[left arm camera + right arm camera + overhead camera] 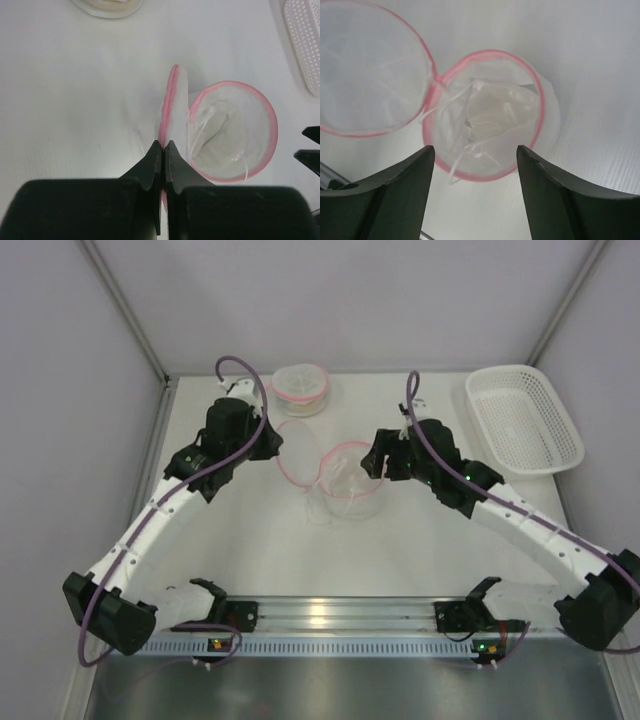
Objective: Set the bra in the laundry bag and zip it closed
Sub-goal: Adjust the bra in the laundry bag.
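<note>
A: Right wrist view: why is the right gripper (475, 150) spread above the laundry bag (487, 51)?
B: I think it let go; the bra (490, 112) lies inside. Meanwhile the left gripper (164, 145) clamps the lid (172, 100), probably for zipping.

White table (420, 550), walled on three sides, three things on its pale top.

At centre, upright and open-mouthed, a pink-rimmed mesh laundry bag (345, 485), with its round lid (295, 450) tipped up on edge to the left, still joined at the rim. Near the far edge, well apart from it, a second round pink-trimmed pouch (300, 388) lying flat. In the far right corner, a white slotted basket (523, 418), set at an angle. Along the near edge, a metal rail (340, 615).
</note>
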